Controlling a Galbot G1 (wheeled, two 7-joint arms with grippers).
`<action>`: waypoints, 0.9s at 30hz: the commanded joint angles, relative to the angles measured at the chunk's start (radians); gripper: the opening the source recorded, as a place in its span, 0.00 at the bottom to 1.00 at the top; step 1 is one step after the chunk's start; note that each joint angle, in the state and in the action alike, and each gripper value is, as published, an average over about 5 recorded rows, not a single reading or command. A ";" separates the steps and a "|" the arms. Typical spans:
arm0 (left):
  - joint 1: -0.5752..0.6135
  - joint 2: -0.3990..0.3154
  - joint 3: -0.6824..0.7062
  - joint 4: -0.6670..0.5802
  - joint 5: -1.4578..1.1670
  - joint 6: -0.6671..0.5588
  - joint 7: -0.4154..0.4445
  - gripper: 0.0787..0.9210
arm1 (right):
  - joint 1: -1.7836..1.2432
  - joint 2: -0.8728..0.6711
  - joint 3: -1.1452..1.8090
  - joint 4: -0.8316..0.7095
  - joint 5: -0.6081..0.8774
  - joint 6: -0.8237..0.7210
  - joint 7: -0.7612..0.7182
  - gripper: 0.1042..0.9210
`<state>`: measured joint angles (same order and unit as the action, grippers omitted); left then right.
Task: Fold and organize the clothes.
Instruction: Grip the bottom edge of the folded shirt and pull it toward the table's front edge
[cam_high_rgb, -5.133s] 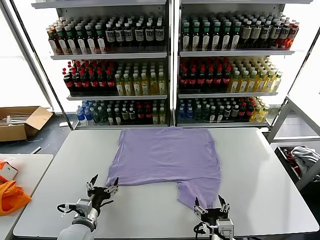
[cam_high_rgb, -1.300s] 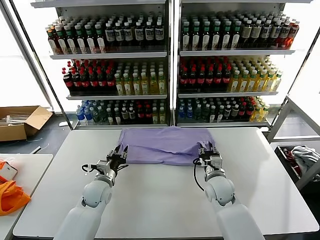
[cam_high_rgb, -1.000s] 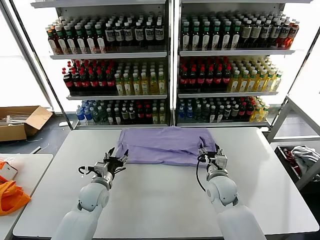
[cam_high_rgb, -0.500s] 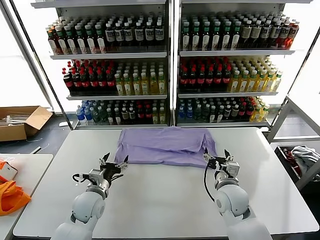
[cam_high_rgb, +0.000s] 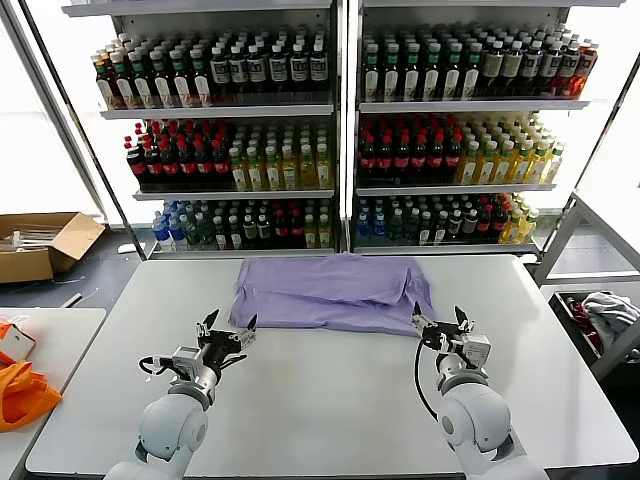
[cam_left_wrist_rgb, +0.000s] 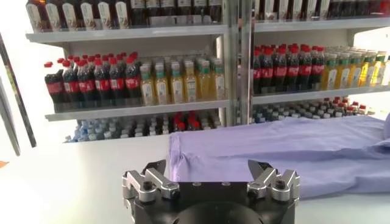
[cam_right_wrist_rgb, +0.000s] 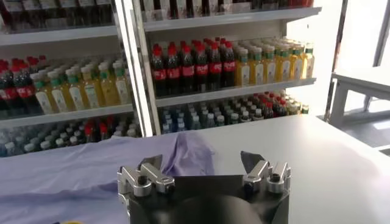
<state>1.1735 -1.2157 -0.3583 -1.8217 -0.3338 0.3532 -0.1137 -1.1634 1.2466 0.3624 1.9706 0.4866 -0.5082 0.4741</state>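
Now both arms reach forward, left end effector (cam_high_rgb: 226, 331) and right end effector (cam_high_rgb: 444, 329) spread, apparently clear of T-shirt (cam_high_rgb: 325, 290).

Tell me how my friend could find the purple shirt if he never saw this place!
Look at the big white table in front of the shelves of drink bottles. At its far edge, nearest the shelves, lies the folded T-shirt. It is the only cloth on that table, and it is soft lavender.

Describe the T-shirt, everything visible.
The T-shirt is plain lavender, soft knit by the look, folded into a wide band with wrinkles and a bunched right end. It lies flat at the table's far edge. Nothing grips it: both open grippers, left and right, sit just in front of it.
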 joint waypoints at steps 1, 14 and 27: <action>0.043 -0.005 0.006 -0.013 0.016 0.002 0.001 0.88 | -0.040 -0.011 0.021 0.019 -0.002 -0.031 0.015 0.88; -0.083 0.003 0.032 0.118 -0.001 0.002 -0.014 0.88 | 0.006 -0.023 -0.003 -0.074 0.010 -0.048 0.025 0.88; -0.239 0.010 0.037 0.298 -0.071 0.002 -0.034 0.88 | 0.115 0.006 -0.069 -0.220 -0.023 -0.052 0.022 0.88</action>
<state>1.0442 -1.2066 -0.3285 -1.6556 -0.3674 0.3556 -0.1424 -1.1036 1.2454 0.3188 1.8320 0.4737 -0.5562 0.4953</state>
